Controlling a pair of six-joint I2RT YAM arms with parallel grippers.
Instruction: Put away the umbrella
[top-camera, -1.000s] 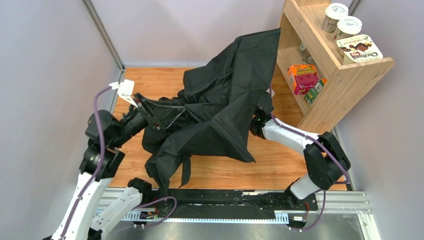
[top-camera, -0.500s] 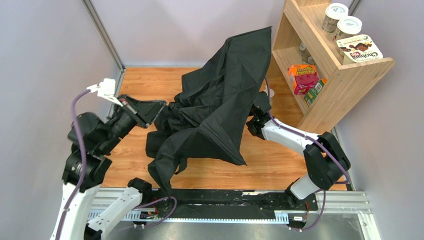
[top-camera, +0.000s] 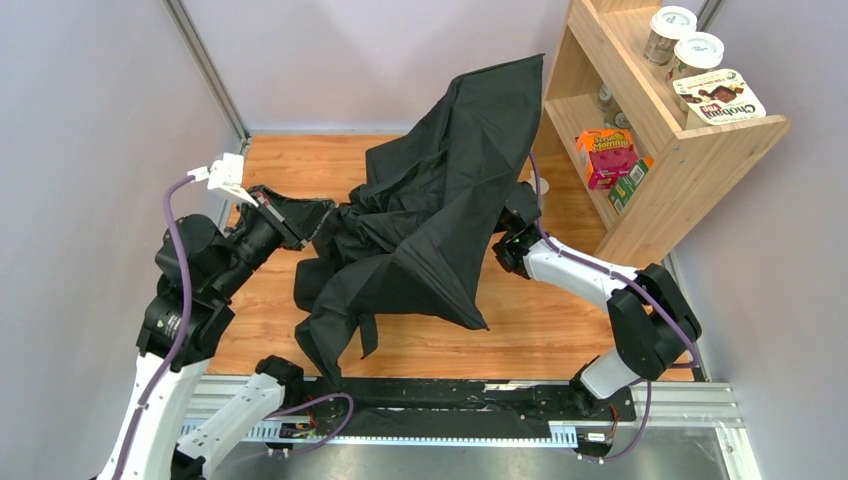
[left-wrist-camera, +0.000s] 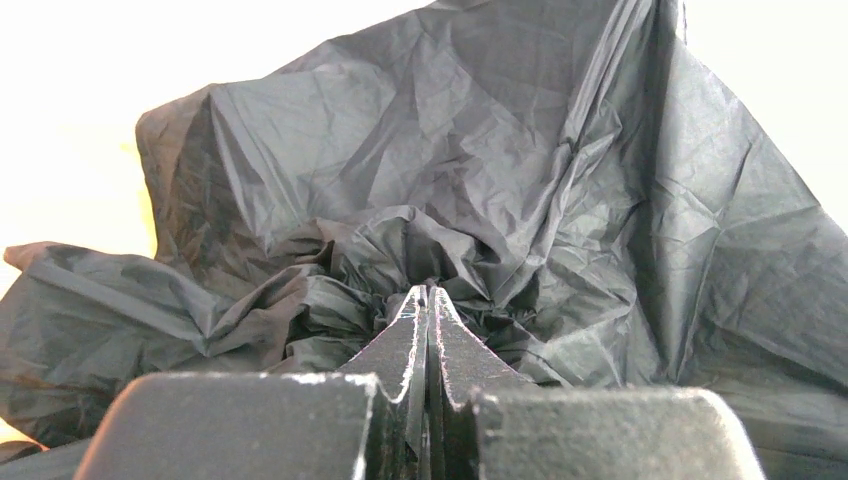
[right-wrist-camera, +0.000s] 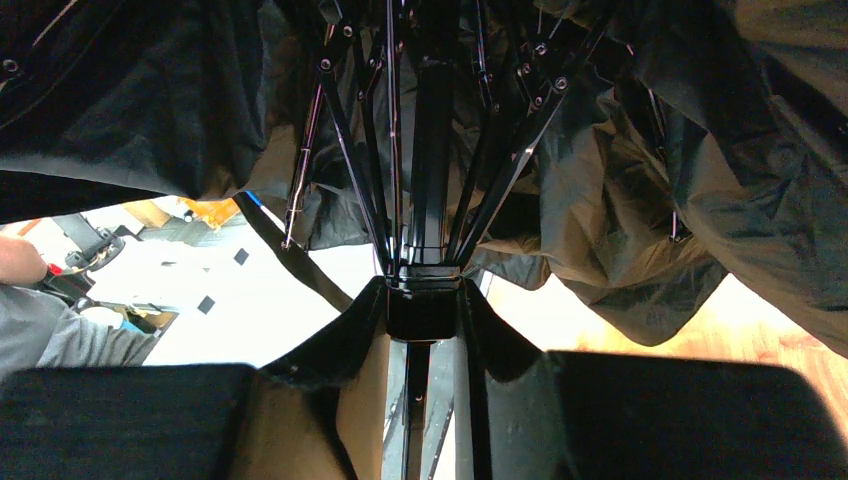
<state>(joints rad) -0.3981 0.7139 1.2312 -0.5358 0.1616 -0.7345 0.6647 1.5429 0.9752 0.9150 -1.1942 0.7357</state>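
Your left gripper (left-wrist-camera: 428, 300) is fully closed, its fingertips pinching a fold of crumpled fabric at the left side of the umbrella (top-camera: 430, 220). Your right gripper (right-wrist-camera: 425, 310) is clamped on the umbrella's black plastic runner hub, from which thin metal ribs fan outward under the canopy. The umbrella lies half-collapsed across the middle of the wooden table (top-camera: 540, 330), its matte black canopy creased, bunched and peaked toward the far right corner, beside a light wooden shelf unit (top-camera: 650, 130) carrying cartons and cans.
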